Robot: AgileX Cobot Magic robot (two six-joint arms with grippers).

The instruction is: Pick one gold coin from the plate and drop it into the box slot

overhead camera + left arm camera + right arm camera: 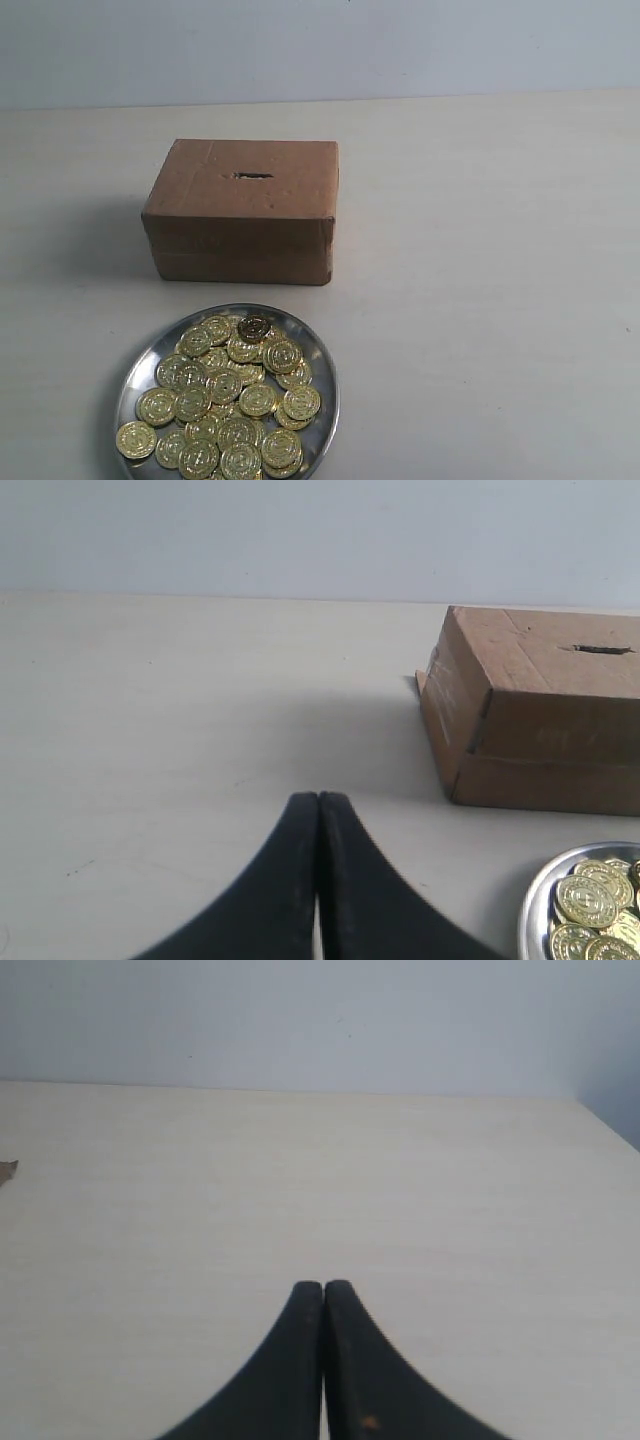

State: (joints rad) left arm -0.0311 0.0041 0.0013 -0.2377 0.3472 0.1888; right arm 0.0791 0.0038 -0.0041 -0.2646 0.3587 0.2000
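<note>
Your left gripper (318,798) and right gripper (323,1285) sat closed, empty; the plate (325,380) lay six o'clock of the box (240,225), likely shortening carries to the slot (252,176)

Plate (322,365) rim beyond bottom edge

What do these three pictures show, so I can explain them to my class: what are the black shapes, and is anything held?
This is a two-armed robot. The overview picture shows no arm, only a pale table with a brown cardboard box, a slot in its top, and nearer the camera a silver plate heaped with gold coins. The other two pictures come from cameras on the wrists. The black shapes are each arm's pincers: the left gripper and the right gripper, both closed, holding nothing. The left camera also sees the box and the plate's edge.
</note>
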